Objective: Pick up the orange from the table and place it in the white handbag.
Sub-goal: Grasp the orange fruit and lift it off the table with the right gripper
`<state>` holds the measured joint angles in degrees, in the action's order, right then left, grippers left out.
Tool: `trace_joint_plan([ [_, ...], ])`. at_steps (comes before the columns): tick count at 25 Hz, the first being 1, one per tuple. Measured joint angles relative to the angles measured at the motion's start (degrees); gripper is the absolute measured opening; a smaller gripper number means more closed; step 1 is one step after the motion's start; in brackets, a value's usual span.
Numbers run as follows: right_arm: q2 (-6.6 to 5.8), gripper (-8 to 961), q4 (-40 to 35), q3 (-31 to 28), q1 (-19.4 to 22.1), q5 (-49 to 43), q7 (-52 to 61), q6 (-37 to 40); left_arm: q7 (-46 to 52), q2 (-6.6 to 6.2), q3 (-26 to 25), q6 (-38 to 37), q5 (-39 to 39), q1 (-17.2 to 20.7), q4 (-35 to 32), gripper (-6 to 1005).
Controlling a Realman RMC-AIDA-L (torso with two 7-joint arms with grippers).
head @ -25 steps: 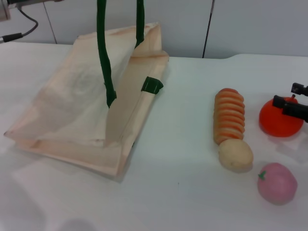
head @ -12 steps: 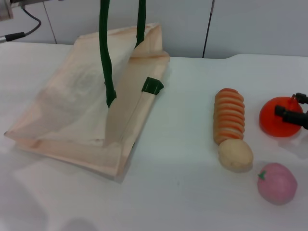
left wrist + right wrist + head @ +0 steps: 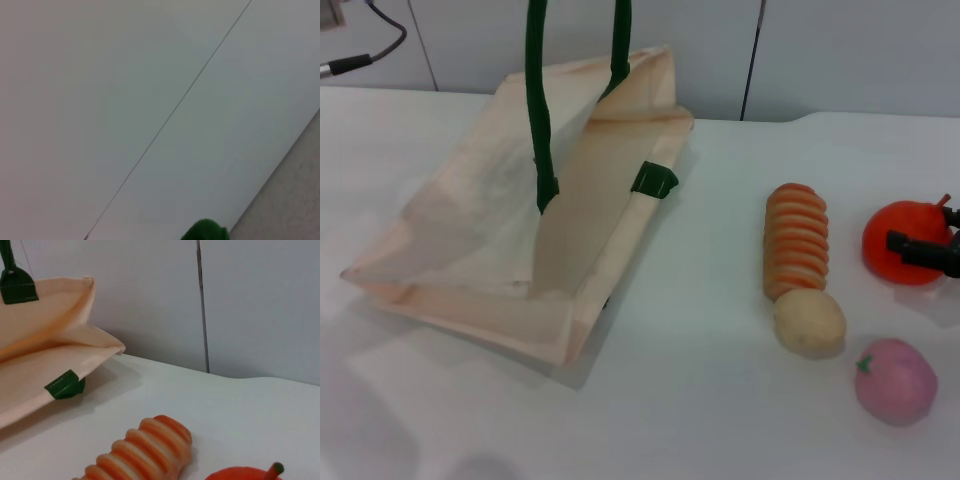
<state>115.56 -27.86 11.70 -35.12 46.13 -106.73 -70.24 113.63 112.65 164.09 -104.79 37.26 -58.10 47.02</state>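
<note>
The orange (image 3: 900, 240) sits on the white table (image 3: 710, 400) at the far right; its top and stem also show in the right wrist view (image 3: 247, 474). My right gripper (image 3: 932, 235) is at the orange, with one dark finger (image 3: 920, 250) across its near side and another behind the stem; the jaws stand open around it. The white handbag (image 3: 520, 230) stands tilted at the left, its dark-green handles (image 3: 538, 100) pulled up out of the head view. The left wrist view shows only a bit of green handle (image 3: 206, 231). My left gripper is out of view.
A ribbed orange-and-tan spiral piece (image 3: 796, 240) lies left of the orange, with a tan potato-like piece (image 3: 809, 321) at its near end. A pink round fruit (image 3: 895, 380) lies nearer, at the right. A wall stands behind the table.
The right gripper has come down lower around the orange. The handbag has shifted a little to the right and stands more upright.
</note>
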Motion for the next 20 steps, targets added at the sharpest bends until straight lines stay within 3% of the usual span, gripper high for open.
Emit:
trace_joint_plan([
  [9,0.02,867,0.0,0.1,-0.2,-1.0,0.0,0.0,0.1,0.02,0.0,0.0,0.2,0.1,0.0,86],
  [15,0.02,657,0.0,0.1,-0.5,-2.1,0.0,0.0,0.1,0.03,0.0,0.0,0.2,0.2,0.0,86],
  [20,0.02,562,-0.1,-0.1,-0.5,-2.1,0.0,0.0,0.1,0.03,0.0,0.0,0.2,0.3,0.0,86],
])
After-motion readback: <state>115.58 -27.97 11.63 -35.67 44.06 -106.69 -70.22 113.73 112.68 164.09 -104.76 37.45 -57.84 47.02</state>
